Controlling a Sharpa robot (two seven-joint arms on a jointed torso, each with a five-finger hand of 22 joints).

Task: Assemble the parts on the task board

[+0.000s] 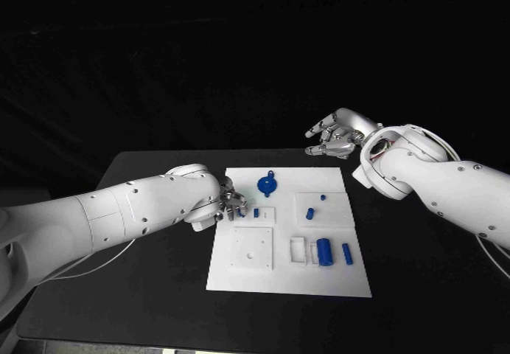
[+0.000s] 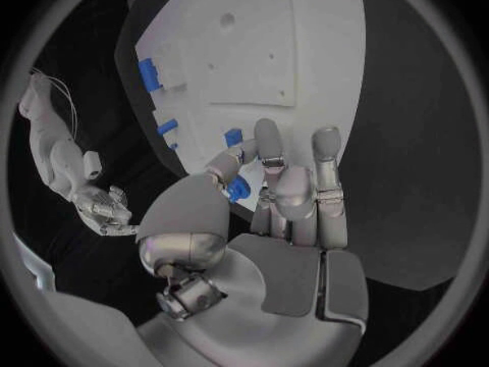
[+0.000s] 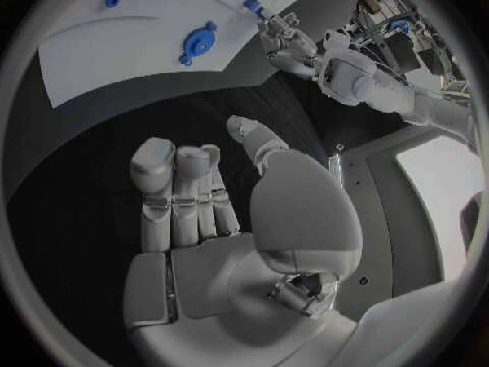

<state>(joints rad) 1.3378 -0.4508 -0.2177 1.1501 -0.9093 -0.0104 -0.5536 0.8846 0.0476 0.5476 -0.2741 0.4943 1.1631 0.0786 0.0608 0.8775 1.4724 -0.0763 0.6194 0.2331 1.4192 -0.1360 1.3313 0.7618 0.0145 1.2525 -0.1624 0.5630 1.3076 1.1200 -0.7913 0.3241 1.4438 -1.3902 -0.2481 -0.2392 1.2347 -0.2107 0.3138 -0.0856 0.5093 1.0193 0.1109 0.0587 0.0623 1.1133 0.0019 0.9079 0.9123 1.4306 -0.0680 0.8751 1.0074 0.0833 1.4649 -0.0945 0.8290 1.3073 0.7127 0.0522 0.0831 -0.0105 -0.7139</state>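
The left robot hand [image 1: 220, 205] sits low over the far-left part of the task board [image 1: 247, 279], fingers curled close together. In the left wrist view a small blue part [image 2: 237, 189] lies between thumb and fingers, apparently pinched, though the contact itself is partly hidden. The right robot hand [image 1: 338, 134] hovers above the desk [image 1: 425, 273] beyond the board's far edge, fingers loosely apart, holding nothing.

Outward from the left hand, a small blue peg [image 1: 256, 212] stands in a recess just beside the fingertips. A round blue knob [image 1: 267, 183] lies further back, another peg [image 1: 309, 214] to the right, and 2 blue cylinders [image 1: 325, 251] near the board's right edge.

The risk is a tilted part: if the pinch is shallow, it may jam at the recess or slip out. The crowded fingers could also knock the standing peg.
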